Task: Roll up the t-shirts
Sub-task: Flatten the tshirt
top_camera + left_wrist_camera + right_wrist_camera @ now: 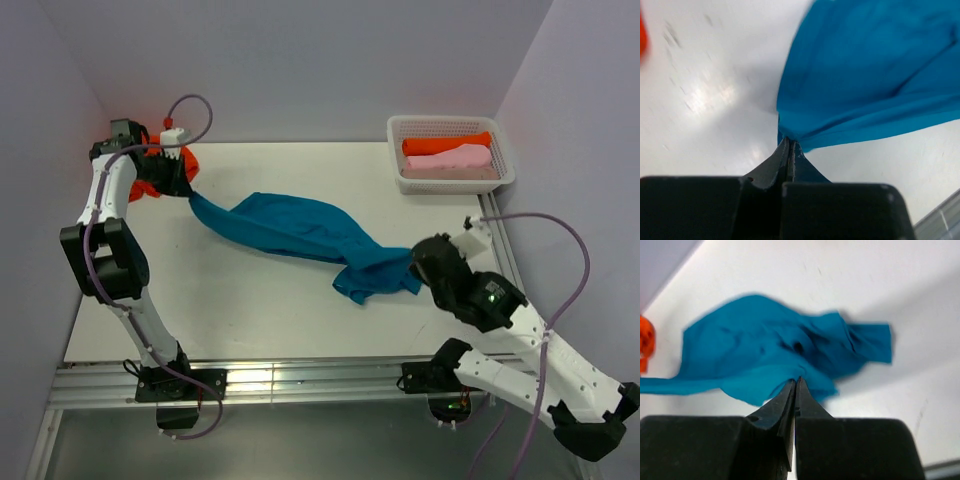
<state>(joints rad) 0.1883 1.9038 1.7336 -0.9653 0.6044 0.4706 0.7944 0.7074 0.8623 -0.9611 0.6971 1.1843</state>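
A teal-blue t-shirt (pixel 290 225) is stretched diagonally across the white table between my two grippers. My left gripper (pixel 188 192) at the far left is shut on one end of it; in the left wrist view the cloth (pixel 865 75) bunches right at the closed tips (pixel 789 142). My right gripper (pixel 418 268) at the near right is shut, its tips (pixel 797 381) pinching the crumpled other end of the shirt (pixel 765 350). A bright orange t-shirt (pixel 150 186) lies behind the left gripper, partly hidden by the arm.
A white lattice basket (pixel 505 150) stands at the back right corner, holding a rolled orange shirt (pixel 445 144) and a rolled pink shirt (pixel 450 159). Walls close in the table on the left, back and right. A metal rail runs along the near edge.
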